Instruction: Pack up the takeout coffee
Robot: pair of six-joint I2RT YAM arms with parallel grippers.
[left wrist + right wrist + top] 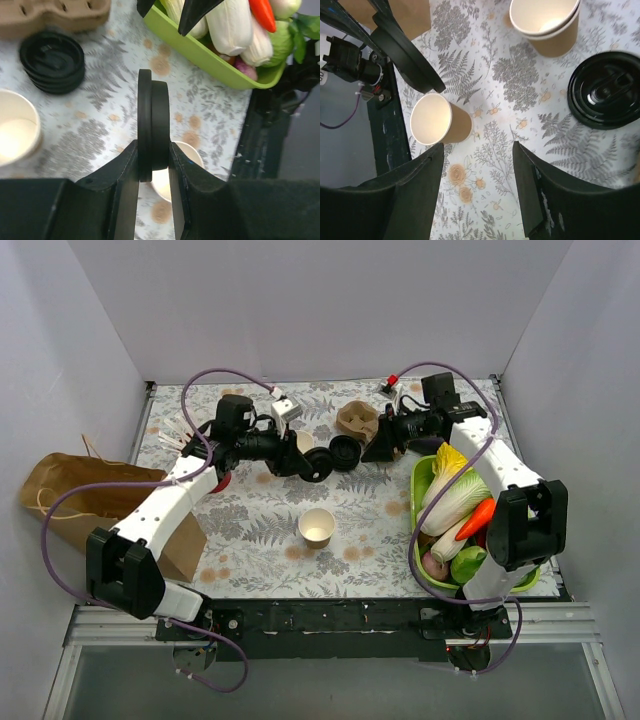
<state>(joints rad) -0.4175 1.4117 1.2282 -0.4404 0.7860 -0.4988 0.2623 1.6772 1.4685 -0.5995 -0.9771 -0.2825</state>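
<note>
Left wrist: left hand (pixel 152 150) clamps black lid (pixel 152 107) edge-on; right hand (pixel 477 150) spread, empty

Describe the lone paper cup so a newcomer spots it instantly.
Find the green vegetable tray at the right edge of the table. Left of it, mid-table, stands one paper cup, upright and lidless. Unlike the stacked cups farther back, it stands alone, nothing touching it.
</note>
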